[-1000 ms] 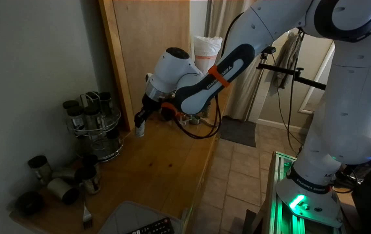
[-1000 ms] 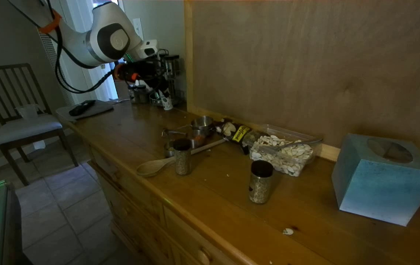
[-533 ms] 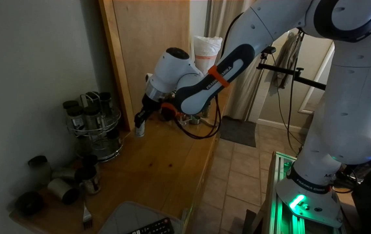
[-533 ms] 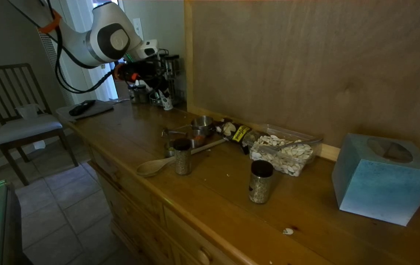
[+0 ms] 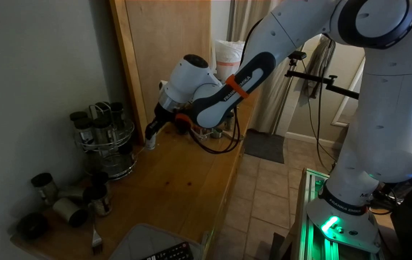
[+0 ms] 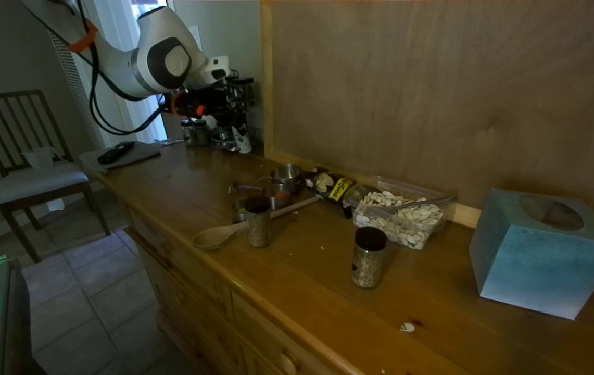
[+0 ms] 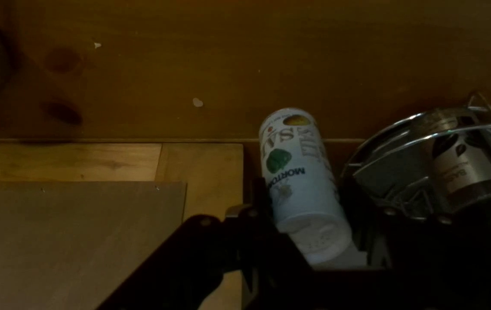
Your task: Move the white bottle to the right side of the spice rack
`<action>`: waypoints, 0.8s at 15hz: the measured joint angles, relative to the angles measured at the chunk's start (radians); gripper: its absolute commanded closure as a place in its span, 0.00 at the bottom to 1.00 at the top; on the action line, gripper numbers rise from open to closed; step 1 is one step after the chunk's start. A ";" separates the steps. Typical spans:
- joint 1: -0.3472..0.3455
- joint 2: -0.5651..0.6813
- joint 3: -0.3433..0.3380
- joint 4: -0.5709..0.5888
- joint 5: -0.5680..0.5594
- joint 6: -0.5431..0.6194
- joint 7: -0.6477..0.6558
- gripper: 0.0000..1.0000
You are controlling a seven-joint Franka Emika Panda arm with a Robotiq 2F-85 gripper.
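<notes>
The white bottle is a small white cylinder with a printed label. It also shows in the wrist view and in an exterior view. My gripper is shut on its upper part, one finger on each side. The bottle is slightly tilted; I cannot tell whether its base touches the counter. The round wire spice rack with dark-lidded jars stands close beside the bottle. In the wrist view the rack's rim is just right of the bottle. In an exterior view the gripper partly hides the rack.
Several loose dark-lidded jars and a fork lie before the rack. A mat holds a remote. A wooden panel stands behind the counter. Measuring cups and a blue box are farther along.
My gripper has moved a short way toward the spice rack and the wall corner, carrying the white bottle with it. The bottle tilts slightly more. Most of this happened in the last half second.
</notes>
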 measured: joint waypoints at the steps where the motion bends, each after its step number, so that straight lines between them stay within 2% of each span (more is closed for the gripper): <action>1: -0.001 0.011 0.000 0.008 0.000 0.014 -0.005 0.80; 6: -0.001 0.062 0.000 0.045 -0.001 0.080 -0.037 0.80; 12: -0.014 0.104 0.016 0.076 0.000 0.090 -0.084 0.80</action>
